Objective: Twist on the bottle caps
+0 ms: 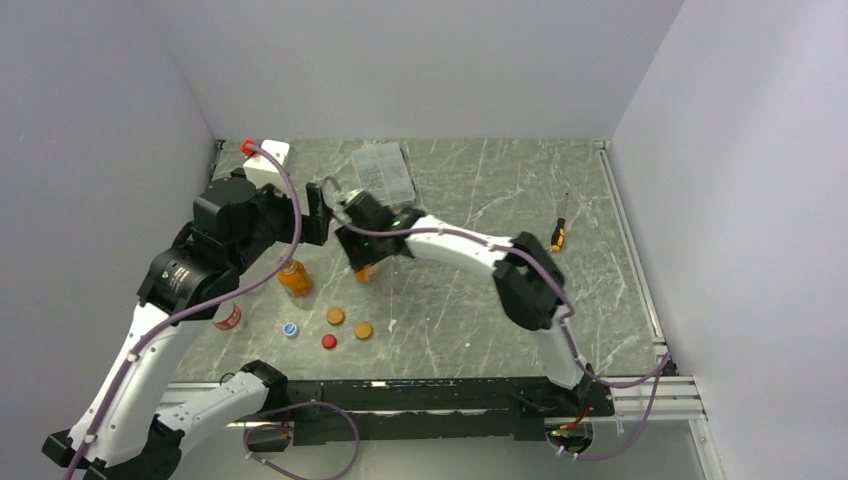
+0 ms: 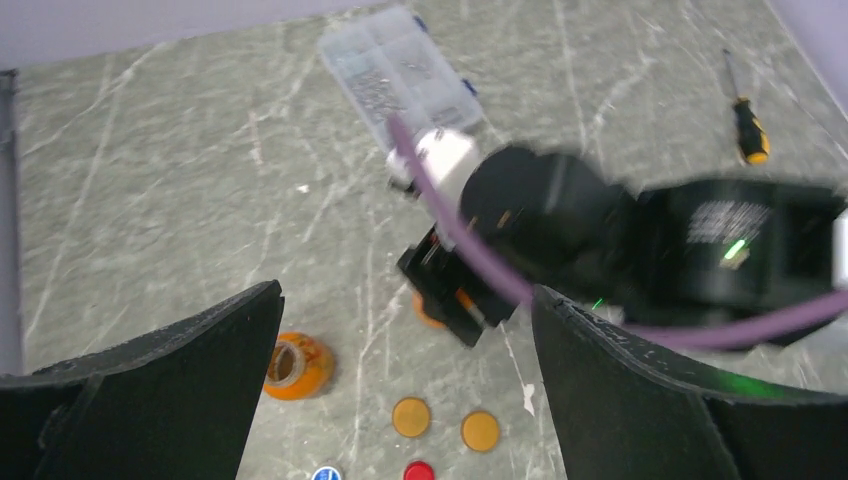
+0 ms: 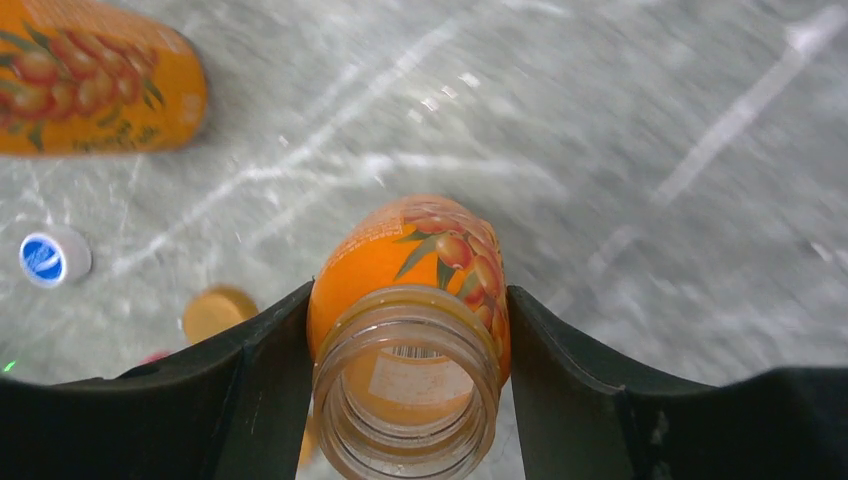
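My right gripper (image 1: pixel 362 262) (image 3: pixel 410 291) is shut on an open orange bottle (image 3: pixel 405 330) (image 1: pixel 367 272), its fingers on both sides of the neck and shoulder. A second open orange bottle (image 1: pixel 294 280) (image 2: pixel 297 365) (image 3: pixel 90 85) stands to its left. A clear bottle with a red label (image 1: pixel 230 318) stands farther left. Two orange caps (image 1: pixel 335 316) (image 1: pixel 363 330) (image 2: pixel 411 416), a red cap (image 1: pixel 329 341) (image 2: pixel 418 471) and a blue-and-white cap (image 1: pixel 290 329) (image 3: pixel 52 256) lie on the table. My left gripper (image 1: pixel 318 212) (image 2: pixel 408 300) is open and empty, above them. No whitish cap shows.
A flat clear compartment box (image 1: pixel 385 172) (image 2: pixel 400 75) lies at the back. A screwdriver (image 1: pixel 559 235) (image 2: pixel 748 130) lies at the right. A white box (image 1: pixel 265 160) sits at the back left corner. Grey walls close in three sides.
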You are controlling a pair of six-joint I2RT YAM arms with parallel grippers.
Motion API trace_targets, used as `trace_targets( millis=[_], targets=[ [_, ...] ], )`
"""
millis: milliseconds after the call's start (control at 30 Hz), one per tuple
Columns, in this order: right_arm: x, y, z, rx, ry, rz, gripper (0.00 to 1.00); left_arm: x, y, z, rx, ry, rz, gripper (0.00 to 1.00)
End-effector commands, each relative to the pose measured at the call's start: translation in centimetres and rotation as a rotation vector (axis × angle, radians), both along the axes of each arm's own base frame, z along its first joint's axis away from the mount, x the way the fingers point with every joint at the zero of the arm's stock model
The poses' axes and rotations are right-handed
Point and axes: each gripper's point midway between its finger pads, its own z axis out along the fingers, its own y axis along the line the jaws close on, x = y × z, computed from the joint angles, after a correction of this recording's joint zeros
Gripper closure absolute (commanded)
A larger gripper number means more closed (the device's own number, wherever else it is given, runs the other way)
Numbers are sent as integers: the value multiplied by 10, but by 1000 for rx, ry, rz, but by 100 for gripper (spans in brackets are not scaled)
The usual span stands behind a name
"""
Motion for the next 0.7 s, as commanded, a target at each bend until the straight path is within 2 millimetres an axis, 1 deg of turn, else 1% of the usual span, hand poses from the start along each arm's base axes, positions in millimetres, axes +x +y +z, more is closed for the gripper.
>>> trace_targets(
  millis=[0,133,167,200,267,333,433,500,567,667],
  targets=[
    [18,-39,107,296,11,-70,65,-2,-39,20,-49,-124,-232,1],
    [13,-84,143,390,34,-111,65,-9,-68,14,-56,-191,-422,1],
    [11,-95,154,420,35,-115,65,-12,-74,16,-64,-211,-462,1],
    [5,-104,161,448,50,-114,64,-14,-80,12,-69,-218,-502,1],
    [-2,-122,182,512,59,-110,64,-20,-93,8,-75,-238,-591,1],
    [-12,-135,204,574,56,-90,62,-29,-108,3,-98,-249,-702,1],
    [-33,-142,232,637,48,-35,59,-37,-125,-3,-88,-297,-843,1],
    [-47,-143,251,685,50,4,59,-40,-133,-7,-82,-316,-907,1],
    [-58,-143,264,727,58,34,58,-40,-138,-12,-54,-338,-948,1],
    [-70,-140,277,767,70,76,57,-40,-145,-22,-5,-383,-982,1]
  ],
)
